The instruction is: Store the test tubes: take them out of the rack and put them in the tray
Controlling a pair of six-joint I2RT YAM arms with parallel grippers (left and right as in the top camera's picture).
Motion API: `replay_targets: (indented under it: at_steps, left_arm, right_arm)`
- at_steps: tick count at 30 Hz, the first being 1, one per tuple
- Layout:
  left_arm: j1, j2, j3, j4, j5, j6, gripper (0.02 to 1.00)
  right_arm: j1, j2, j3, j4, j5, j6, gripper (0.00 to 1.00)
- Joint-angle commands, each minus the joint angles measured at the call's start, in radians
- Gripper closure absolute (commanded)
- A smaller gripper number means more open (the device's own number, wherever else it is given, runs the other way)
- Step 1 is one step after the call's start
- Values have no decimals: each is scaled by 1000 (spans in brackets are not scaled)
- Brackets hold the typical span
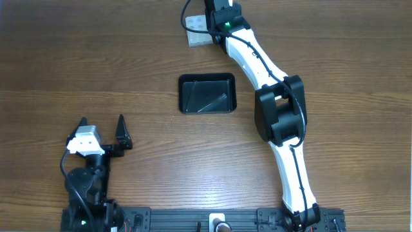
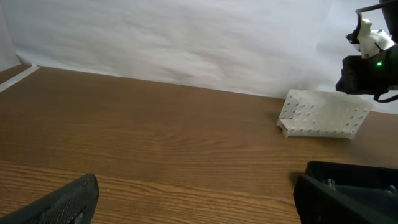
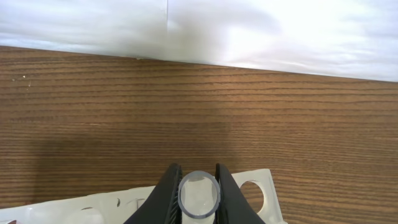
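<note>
Right gripper [image 3: 197, 180] clamped on a clear test tube [image 3: 199, 196] over the white perforated rack [image 1: 196, 33], brown wooden worktop's [image 1: 347, 58] far edge; left gripper [image 1: 102, 122] gapes empty.

A brown wood-grain bench [image 1: 96, 71] lies under soft, even light, with a plain white backdrop [image 2: 186, 37] along its far edge.

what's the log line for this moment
right jaws: shut on test tube at rack | left jaws: open, near own base
</note>
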Motion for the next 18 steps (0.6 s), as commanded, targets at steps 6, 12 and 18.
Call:
replay_targets:
  at_steps: [6,12,18]
  left_arm:
    - [5,-6,-4,-4,13,15,20]
    - [5,-6,-4,-4,13,15,20]
    - [5,-6,-4,-4,13,15,20]
  right_arm:
    - [13,-103,20,0,10,-2,906]
    - [26,-201,20,-2,10,-2,923]
    - [48,-285,20,-67,10,23,934]
